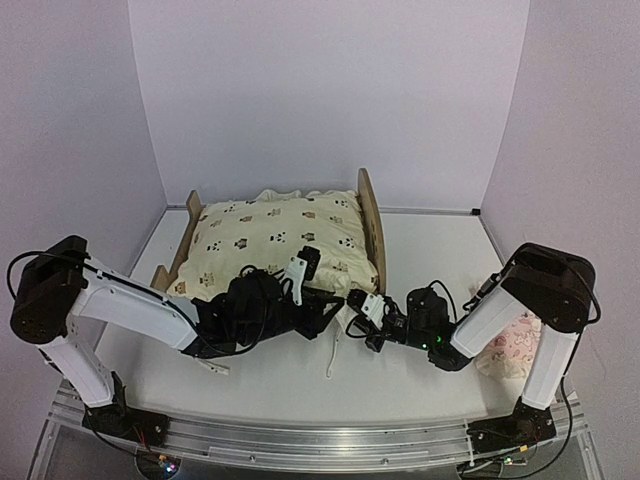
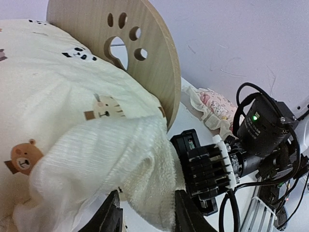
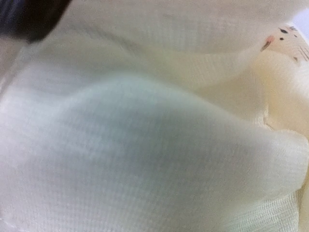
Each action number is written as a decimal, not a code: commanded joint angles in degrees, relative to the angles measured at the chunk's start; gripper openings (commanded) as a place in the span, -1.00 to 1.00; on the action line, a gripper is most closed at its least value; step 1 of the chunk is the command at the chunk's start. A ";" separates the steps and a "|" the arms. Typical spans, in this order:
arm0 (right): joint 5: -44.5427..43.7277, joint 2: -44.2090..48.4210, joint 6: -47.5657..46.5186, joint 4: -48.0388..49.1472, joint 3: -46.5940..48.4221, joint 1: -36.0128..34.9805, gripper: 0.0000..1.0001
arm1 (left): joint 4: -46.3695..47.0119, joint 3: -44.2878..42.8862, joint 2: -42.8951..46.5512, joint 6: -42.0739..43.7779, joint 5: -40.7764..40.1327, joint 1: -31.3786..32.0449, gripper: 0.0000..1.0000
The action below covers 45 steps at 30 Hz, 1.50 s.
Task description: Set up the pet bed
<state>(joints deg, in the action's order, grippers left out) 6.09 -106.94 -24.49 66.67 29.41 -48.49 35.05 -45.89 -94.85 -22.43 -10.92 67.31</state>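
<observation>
Cream animal-print cushion (image 1: 270, 235), light-wood pet bed (image 1: 372, 225), pink pillow (image 1: 515, 345).

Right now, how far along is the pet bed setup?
Done: the animal-print cushion lies in the pet bed. In hand: the left gripper has its jaws apart around the ruffle by the headboard; the right gripper is shut beside it. Left: the pink pillow lies on the table, off the bed.

Blurred cream cushion (image 3: 154, 125) fills my right wrist camera; my right gripper (image 1: 355, 316) has its fingertips hidden in the fabric. The base of the pet bed (image 1: 372, 215) lies covered; my left gripper (image 2: 147, 212) is cropped below.
</observation>
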 commanded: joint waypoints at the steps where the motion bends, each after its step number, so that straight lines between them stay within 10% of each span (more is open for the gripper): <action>1: 1.36 -0.74 -0.64 2.32 0.72 0.11 -1.00 | -8.79 -0.02 2.98 -3.99 0.60 -1.39 -0.37; 9: 2.70 -1.05 -0.16 2.32 0.82 0.11 -1.00 | -10.26 -0.62 -0.40 -4.12 6.59 -4.42 -0.65; 17: 2.75 -1.44 0.48 2.32 1.57 0.08 -1.00 | -10.44 4.89 6.81 -3.93 13.13 -4.38 0.17; 28: 3.65 -0.95 0.58 2.24 1.45 0.07 -1.00 | -12.01 4.33 2.83 -2.55 7.24 -4.36 -0.32; 45: 5.61 -2.04 -1.15 1.62 2.24 0.07 -1.00 | -6.96 -8.85 -8.67 1.07 2.77 -4.47 -0.31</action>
<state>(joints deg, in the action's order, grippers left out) 10.55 -107.76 -25.11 66.78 29.74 -48.49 25.97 -50.66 -103.29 -23.37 -7.68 62.94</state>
